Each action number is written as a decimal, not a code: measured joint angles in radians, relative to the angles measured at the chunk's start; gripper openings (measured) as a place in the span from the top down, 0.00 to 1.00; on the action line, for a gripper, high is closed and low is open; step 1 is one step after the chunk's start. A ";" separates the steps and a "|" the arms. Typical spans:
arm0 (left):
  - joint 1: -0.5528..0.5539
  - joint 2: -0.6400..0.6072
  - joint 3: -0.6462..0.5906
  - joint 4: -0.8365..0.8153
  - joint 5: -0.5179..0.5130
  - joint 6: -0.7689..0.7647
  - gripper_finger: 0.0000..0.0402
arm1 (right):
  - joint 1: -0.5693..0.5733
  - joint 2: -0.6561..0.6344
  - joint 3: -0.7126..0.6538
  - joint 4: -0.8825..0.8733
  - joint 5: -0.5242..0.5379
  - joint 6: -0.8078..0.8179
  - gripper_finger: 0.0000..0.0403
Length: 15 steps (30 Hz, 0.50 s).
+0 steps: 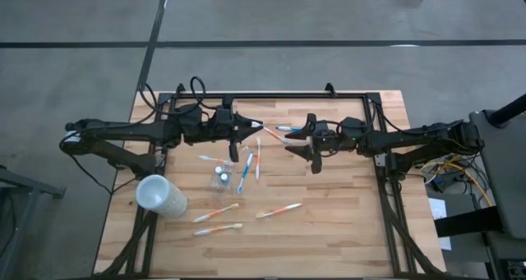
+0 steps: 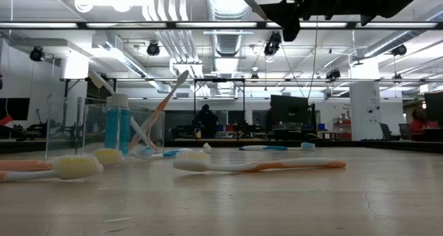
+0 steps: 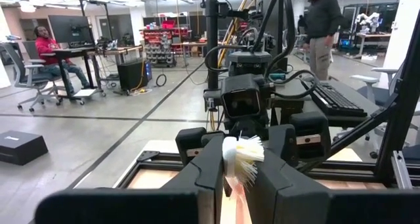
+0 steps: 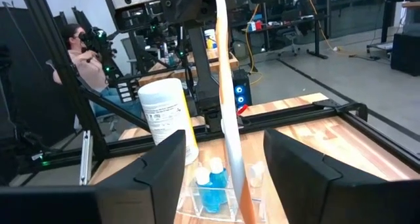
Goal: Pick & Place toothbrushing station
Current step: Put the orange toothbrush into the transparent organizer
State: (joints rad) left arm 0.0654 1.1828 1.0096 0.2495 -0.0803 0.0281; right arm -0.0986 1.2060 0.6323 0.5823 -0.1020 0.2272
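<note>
The left gripper (image 1: pixel 246 131) is clamped on a white-orange toothbrush (image 1: pixel 269 133) near its bristle end, held above the table. From that grip the handle's long axis runs toward three o'clock, into the parted fingers of the right gripper (image 1: pixel 301 140), which hold nothing. The clear tumbler (image 1: pixel 222 176) stands on the table at about seven o'clock from the left gripper, the nearer arm.

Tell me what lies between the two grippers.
A white-orange toothbrush spans that gap: the left gripper is shut on its bristle end, and its handle passes between the right gripper's open fingers. The high view shows it.
</note>
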 joint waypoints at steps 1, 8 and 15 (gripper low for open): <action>0.000 -0.001 0.000 -0.007 0.000 0.004 0.89 | 0.000 0.000 0.000 0.000 0.000 -0.001 0.49; 0.001 -0.037 0.000 -0.124 -0.066 0.021 0.89 | 0.000 0.000 0.000 0.000 0.000 -0.002 0.48; 0.001 -0.103 0.000 -0.237 -0.101 0.018 0.89 | 0.000 0.000 0.000 -0.001 0.016 -0.002 0.48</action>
State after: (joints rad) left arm 0.0666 1.0793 1.0092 0.0124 -0.1814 0.0463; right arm -0.0986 1.2057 0.6323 0.5809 -0.0864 0.2249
